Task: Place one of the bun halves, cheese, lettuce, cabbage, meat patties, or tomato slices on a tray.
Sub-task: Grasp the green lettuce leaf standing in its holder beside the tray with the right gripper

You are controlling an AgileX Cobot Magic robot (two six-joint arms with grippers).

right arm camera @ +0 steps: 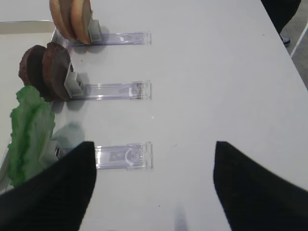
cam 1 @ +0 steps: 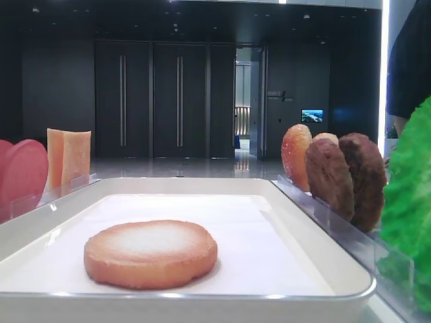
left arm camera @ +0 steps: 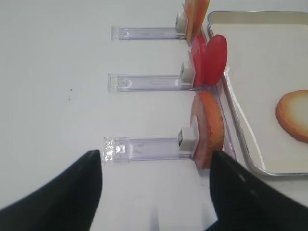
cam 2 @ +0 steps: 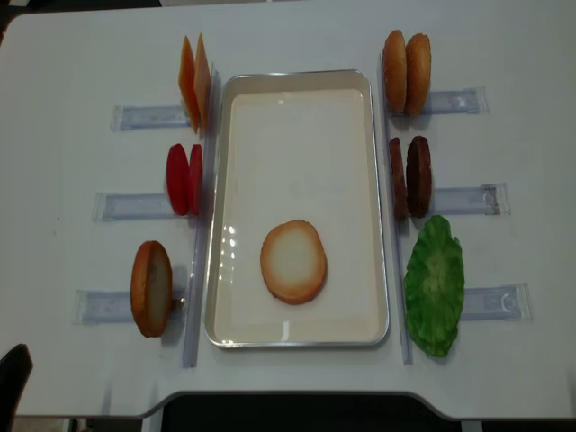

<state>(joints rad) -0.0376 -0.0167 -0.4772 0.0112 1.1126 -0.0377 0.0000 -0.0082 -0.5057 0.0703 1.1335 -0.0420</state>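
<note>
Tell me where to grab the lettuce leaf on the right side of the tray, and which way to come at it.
Probably from above, on the top edge of the lettuce. It stands on edge, leaning in its clear holder beside the tray, so the ruffled upper rim is free. The right gripper, jaws partly open, could straddle the thin leaf across its faces. It looks floppy, so pinch gently.

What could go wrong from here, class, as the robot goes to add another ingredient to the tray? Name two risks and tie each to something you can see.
1. The lettuce is floppy and stands beside the meat patties; the open right claw might pinch only an edge and drop it, or nudge the patties over.
2. One bun half already lies on the tray; a piece released off-centre could land beside it.
</note>
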